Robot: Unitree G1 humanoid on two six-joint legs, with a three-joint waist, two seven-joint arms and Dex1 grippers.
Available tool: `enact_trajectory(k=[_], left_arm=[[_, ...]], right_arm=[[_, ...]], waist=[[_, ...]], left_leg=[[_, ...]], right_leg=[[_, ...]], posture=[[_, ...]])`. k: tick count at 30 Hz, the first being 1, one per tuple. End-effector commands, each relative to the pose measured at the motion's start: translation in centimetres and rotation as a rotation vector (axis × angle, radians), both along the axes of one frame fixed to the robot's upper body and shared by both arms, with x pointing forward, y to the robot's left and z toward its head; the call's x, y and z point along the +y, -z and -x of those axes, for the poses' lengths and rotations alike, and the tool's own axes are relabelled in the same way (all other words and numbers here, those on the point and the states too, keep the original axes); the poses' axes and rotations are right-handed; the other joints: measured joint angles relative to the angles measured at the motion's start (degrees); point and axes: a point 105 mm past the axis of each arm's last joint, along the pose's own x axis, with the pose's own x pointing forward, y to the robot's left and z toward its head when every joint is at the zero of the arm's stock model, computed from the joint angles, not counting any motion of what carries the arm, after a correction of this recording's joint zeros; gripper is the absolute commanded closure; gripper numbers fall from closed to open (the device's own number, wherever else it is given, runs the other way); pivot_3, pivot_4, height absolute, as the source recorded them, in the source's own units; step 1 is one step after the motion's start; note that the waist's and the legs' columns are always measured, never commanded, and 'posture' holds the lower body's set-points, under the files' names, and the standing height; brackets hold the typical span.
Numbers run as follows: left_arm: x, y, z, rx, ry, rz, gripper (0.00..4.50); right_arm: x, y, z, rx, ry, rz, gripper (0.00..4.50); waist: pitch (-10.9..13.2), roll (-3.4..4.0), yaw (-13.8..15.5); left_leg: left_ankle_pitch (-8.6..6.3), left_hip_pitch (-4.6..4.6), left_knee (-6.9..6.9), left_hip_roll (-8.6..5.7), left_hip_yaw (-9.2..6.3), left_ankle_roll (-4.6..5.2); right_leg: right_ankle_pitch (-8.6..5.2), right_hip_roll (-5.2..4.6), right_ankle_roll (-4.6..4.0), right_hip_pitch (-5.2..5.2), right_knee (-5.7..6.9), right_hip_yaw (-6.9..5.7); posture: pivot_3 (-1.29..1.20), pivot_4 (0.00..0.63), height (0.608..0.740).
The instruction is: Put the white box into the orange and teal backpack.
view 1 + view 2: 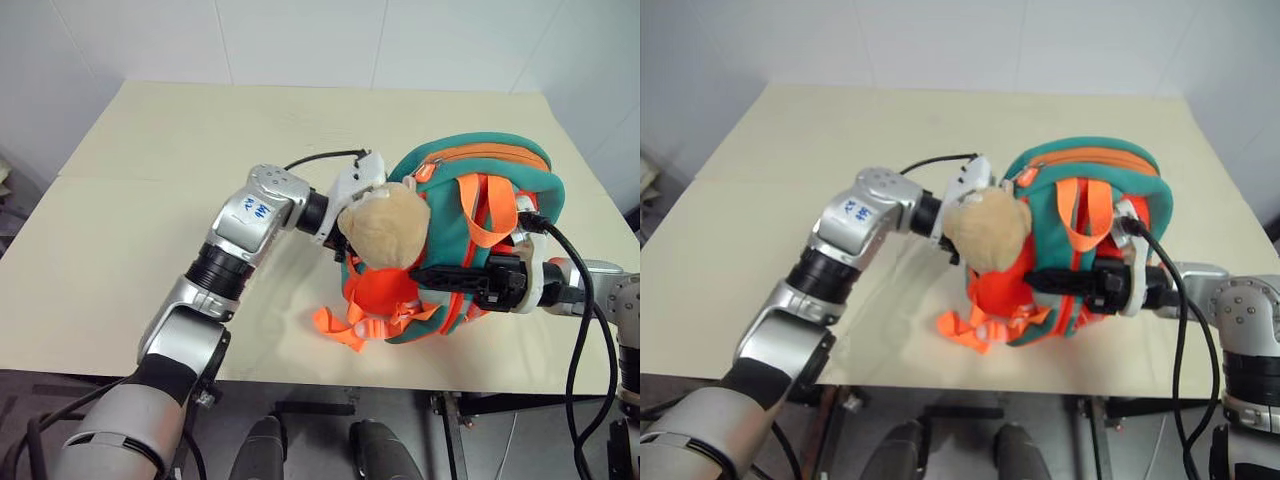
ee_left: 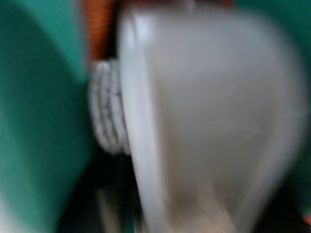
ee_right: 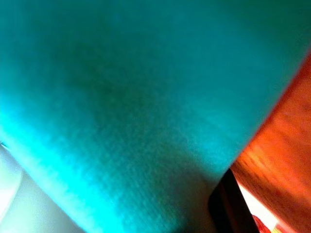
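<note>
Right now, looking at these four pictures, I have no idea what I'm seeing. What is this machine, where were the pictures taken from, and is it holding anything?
It is a humanoid robot with two arms, each ending in a two-fingered gripper. The two wide pictures come from cameras in its head, looking down over its arms at a pale table. The two blurry close-ups come from cameras on its wrists. On the table stands the orange and teal backpack, with a tan plush toy fixed to its front. The right gripper is shut on the backpack, steadying it. The left gripper reaches in behind the plush toy, so its fingers are hidden. The left wrist picture shows a white rounded object against teal fabric; I cannot tell what it is.
</note>
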Motion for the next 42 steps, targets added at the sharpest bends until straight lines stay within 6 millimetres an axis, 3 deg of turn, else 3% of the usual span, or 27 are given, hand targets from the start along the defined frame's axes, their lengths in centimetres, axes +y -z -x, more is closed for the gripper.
enact_trajectory(k=[1,5,11,16,22,29,33,42], left_arm=[[-0.3,-1.5,1.6,-0.006,0.080,0.070,1.08],[3.4,-2.6,1.2,-0.012,0.043,0.089,0.07],[9.5,-4.0,1.5,-0.035,0.009,0.099,0.03],[12.1,-4.9,3.1,-0.052,0.019,0.139,0.03],[11.5,-5.5,5.8,-0.029,0.074,0.232,0.03],[10.5,-5.1,2.6,-0.109,-0.117,0.275,0.03],[10.1,-5.0,2.2,-0.095,-0.160,0.282,0.03],[12.4,-4.5,0.9,-0.054,-0.411,0.211,0.03]], right_arm=[[0.3,-0.6,0.2,-0.039,-0.007,-0.009,4.46],[0.3,-0.5,0.0,-0.040,-0.004,-0.009,4.46],[0.4,-0.5,-0.3,-0.043,-0.002,-0.013,4.46],[0.5,-0.4,-0.4,-0.043,-0.003,-0.015,4.46],[0.6,-0.3,-0.6,-0.043,-0.007,-0.017,4.46],[0.6,-0.4,-0.6,-0.043,-0.015,-0.017,4.46],[0.5,-0.5,-0.4,-0.044,-0.016,-0.016,4.46],[-0.1,-0.1,0.1,-0.036,0.013,-0.021,4.46]], waist=[[0.0,0.00,-0.3],[0.0,0.02,-0.9],[0.0,0.04,-1.1],[0.0,0.04,-0.6],[0.0,0.04,-0.6],[0.0,0.03,-0.5],[0.0,0.03,-0.5],[0.0,0.03,-0.6]], left_leg=[[0.00,-0.02,-0.01,0.02,-0.01,0.00],[0.00,0.00,-0.04,0.08,0.00,-0.01],[0.00,0.06,-0.05,0.14,0.01,-0.02],[0.00,0.03,-0.04,0.10,0.00,-0.02],[0.00,-0.01,-0.03,0.16,-0.02,-0.01],[0.01,0.10,0.02,0.10,-0.02,-0.01],[0.01,0.10,0.01,0.10,0.00,-0.01],[0.00,0.08,0.00,0.09,-0.01,0.00]], right_leg=[[0.00,0.01,0.00,-0.03,0.01,-0.01],[0.00,0.05,-0.01,-0.06,0.04,0.00],[-0.02,0.10,-0.04,-0.08,0.10,0.00],[-0.02,0.03,-0.04,-0.07,0.07,-0.01],[-0.02,0.01,-0.05,-0.07,0.04,-0.05],[0.00,0.04,-0.07,0.01,0.10,-0.04],[0.01,0.04,-0.06,0.01,0.09,-0.03],[0.01,0.03,-0.06,-0.01,0.08,-0.03]], posture=[[0.00,0.150,0.740],[0.00,0.150,0.740],[0.00,0.150,0.740],[0.00,0.150,0.740],[0.00,0.150,0.740],[0.00,0.150,0.740],[0.00,0.150,0.740],[0.00,0.150,0.740]])
